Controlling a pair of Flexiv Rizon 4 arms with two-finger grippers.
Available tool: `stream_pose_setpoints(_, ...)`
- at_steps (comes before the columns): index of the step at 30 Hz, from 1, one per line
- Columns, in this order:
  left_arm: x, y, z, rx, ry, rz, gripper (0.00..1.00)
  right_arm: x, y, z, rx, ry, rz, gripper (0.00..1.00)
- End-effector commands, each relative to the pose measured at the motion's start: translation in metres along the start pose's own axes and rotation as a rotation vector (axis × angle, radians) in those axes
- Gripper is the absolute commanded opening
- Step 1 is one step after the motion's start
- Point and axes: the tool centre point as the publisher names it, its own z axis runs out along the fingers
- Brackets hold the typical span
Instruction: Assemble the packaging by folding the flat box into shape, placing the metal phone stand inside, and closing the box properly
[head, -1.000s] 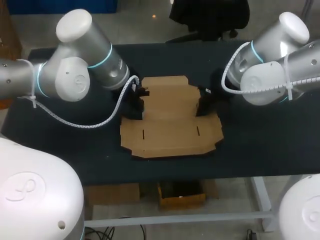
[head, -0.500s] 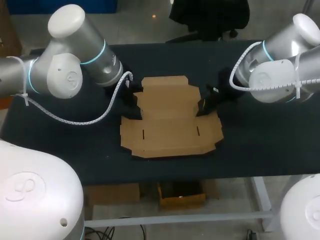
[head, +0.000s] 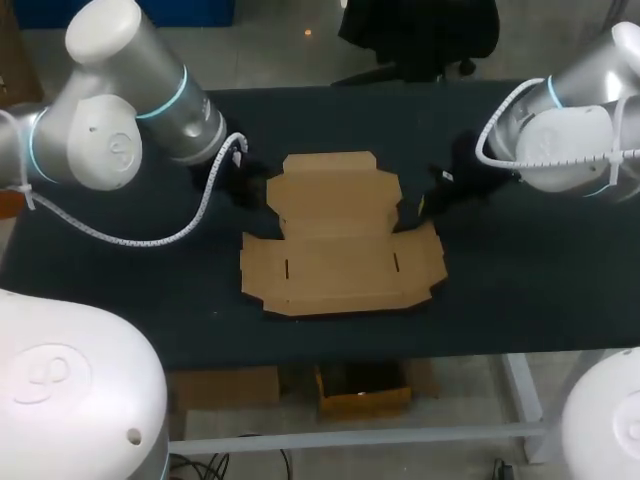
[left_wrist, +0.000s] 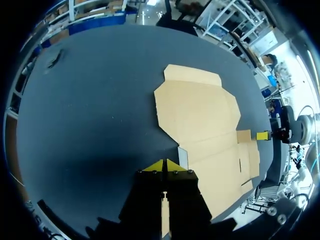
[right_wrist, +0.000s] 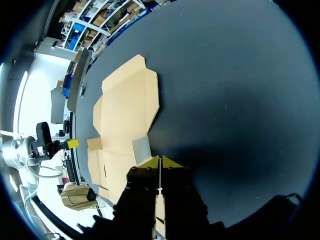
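A brown cardboard box (head: 335, 235) lies unfolded and flat in the middle of the black table (head: 150, 290). My left gripper (head: 248, 190) is just off the box's left side, shut with nothing in it; in its wrist view the yellow tips (left_wrist: 166, 165) meet beside a small side flap (left_wrist: 183, 157) of the cardboard (left_wrist: 200, 115). My right gripper (head: 420, 205) is at the box's right side, also shut and holding nothing; its tips (right_wrist: 159, 161) sit next to a side flap (right_wrist: 141, 148) of the cardboard (right_wrist: 127, 107). No metal phone stand shows in any view.
Bare black tabletop surrounds the box on all sides, with the front edge of the table (head: 350, 350) a short way below the box. Each wrist view catches the other arm's yellow tip (left_wrist: 262, 135) (right_wrist: 73, 144) across the cardboard.
Both arms have drawn back outward from the box's side flaps, the left one leftward and the right one rightward. The cardboard lies as before and stays in place.
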Motion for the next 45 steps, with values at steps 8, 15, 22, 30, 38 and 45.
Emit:
stream_pose_setpoints(8, 0.002, 0.017, -0.033, 0.018, -0.042, -0.010, 0.00, -0.008, -0.016, -0.033, -0.003, -0.010, 0.003, 0.00)
stream_pose_setpoints(15, 0.007, 0.026, -0.048, -0.022, -0.025, 0.000, 0.00, -0.010, -0.027, -0.051, 0.004, -0.010, 0.000, 0.00)
stream_pose_setpoints(22, 0.011, 0.047, -0.066, -0.071, -0.007, 0.036, 0.00, -0.009, -0.051, -0.070, 0.011, -0.029, -0.024, 0.00)
stream_pose_setpoints(30, 0.017, 0.085, -0.084, -0.105, 0.010, 0.080, 0.00, -0.009, -0.088, -0.084, 0.017, -0.065, -0.061, 0.00)
stream_pose_setpoints(38, 0.018, 0.122, -0.086, -0.127, -0.004, 0.069, 0.00, -0.021, -0.120, -0.085, 0.025, -0.076, -0.077, 0.00)
stream_pose_setpoints(45, 0.012, 0.148, -0.078, -0.152, 0.031, 0.043, 0.00, -0.039, -0.143, -0.076, 0.032, -0.066, -0.060, 0.00)
